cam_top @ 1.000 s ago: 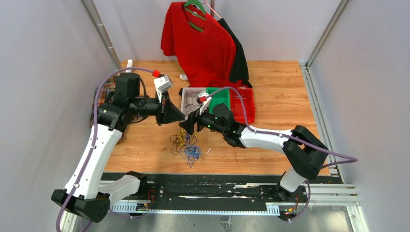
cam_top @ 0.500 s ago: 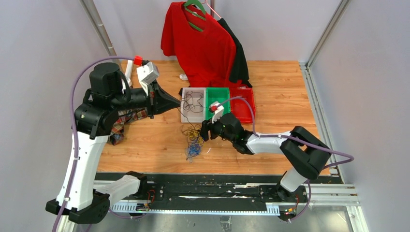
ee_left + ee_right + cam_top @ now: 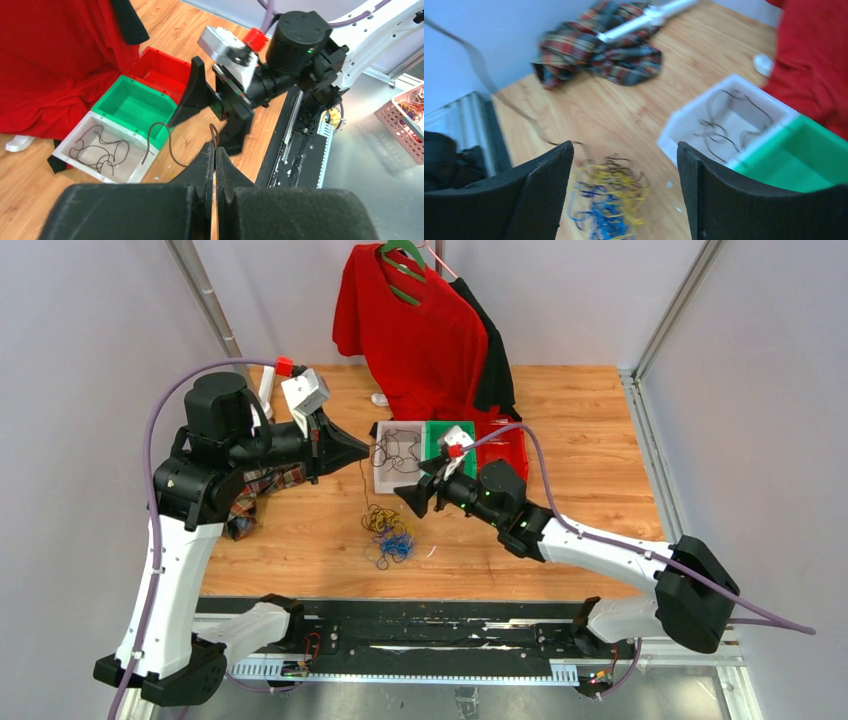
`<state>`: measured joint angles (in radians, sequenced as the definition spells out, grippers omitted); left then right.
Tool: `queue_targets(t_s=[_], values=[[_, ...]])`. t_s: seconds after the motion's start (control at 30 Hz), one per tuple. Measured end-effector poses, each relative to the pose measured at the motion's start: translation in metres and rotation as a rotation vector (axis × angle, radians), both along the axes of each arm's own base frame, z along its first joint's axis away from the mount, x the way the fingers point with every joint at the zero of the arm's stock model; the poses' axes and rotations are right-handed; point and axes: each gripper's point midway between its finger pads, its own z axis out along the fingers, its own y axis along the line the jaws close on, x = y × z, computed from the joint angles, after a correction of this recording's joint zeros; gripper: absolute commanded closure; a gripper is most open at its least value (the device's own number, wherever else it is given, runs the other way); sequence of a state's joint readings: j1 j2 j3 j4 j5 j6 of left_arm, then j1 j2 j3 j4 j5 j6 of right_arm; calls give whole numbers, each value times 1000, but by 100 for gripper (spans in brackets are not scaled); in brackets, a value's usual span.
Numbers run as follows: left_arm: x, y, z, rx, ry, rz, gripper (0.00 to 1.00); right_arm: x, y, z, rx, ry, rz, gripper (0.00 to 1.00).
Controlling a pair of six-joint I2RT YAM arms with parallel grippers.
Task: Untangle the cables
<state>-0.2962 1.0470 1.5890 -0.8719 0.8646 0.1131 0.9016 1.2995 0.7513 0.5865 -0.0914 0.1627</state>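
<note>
The left gripper (image 3: 362,452) is raised over the wooden table (image 3: 580,440), to the left of three bins. Its jaws are pressed together on a thin dark cable (image 3: 169,146). From the tips, this cable hangs down to the heap of cables (image 3: 388,535), a tangle of yellow, blue and black wire lying on the table near its front edge, between the two arms. In the left wrist view a short loop of it curls out beyond the closed fingers (image 3: 206,165).

The right gripper (image 3: 410,500) sits just right of the heap and a little behind it, pointing left. Its jaws stand wide apart with nothing between them. In the right wrist view the heap shows in the gap between the two fingers (image 3: 539,195), and a blurred grey strand slants down toward it from the upper left.

Behind the heap a white bin (image 3: 378,465) holds several dark cables (image 3: 400,448). A green bin (image 3: 440,440) touches its right side, and a red bin (image 3: 505,455) comes next.

A red shirt (image 3: 420,330) on a green hanger (image 3: 400,255) hangs behind the bins, with a black garment (image 3: 495,360) beside it. A plaid cloth (image 3: 265,485) lies crumpled at the left edge of the table. Any lettering on the arms is too small to read.
</note>
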Motion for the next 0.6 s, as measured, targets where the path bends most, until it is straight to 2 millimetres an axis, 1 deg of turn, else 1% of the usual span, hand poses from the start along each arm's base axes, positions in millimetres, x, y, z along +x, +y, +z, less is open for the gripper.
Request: queue_targets(t_s=[0.03, 0.1, 0.17, 0.23, 0.3, 0.4, 0.47, 0.53, 0.6], values=[[1, 0, 0, 1, -1, 3, 99, -8, 9, 9, 10, -16, 36, 24], [1, 1, 1, 3, -7, 7, 99, -25, 28, 20, 20, -39, 112, 24], [2, 1, 4, 3, -12, 12, 99, -40, 48, 24, 22, -45, 188, 24], [4, 1, 8, 0, -21, 15, 99, -48, 64, 20, 16, -39, 245, 25], [4, 1, 13, -3, -32, 17, 100, -50, 81, 13, 1, -25, 286, 27], [2, 2, 22, -9, -54, 23, 100, -42, 102, -3, -27, -1, 308, 30], [0, 4, 35, -19, -84, 29, 99, -36, 112, -20, -58, 26, 314, 33], [-2, 5, 49, -32, -116, 36, 99, -30, 116, -39, -90, 55, 309, 37], [-6, 7, 70, -51, -164, 42, 99, -25, 115, -54, -113, 82, 304, 41]])
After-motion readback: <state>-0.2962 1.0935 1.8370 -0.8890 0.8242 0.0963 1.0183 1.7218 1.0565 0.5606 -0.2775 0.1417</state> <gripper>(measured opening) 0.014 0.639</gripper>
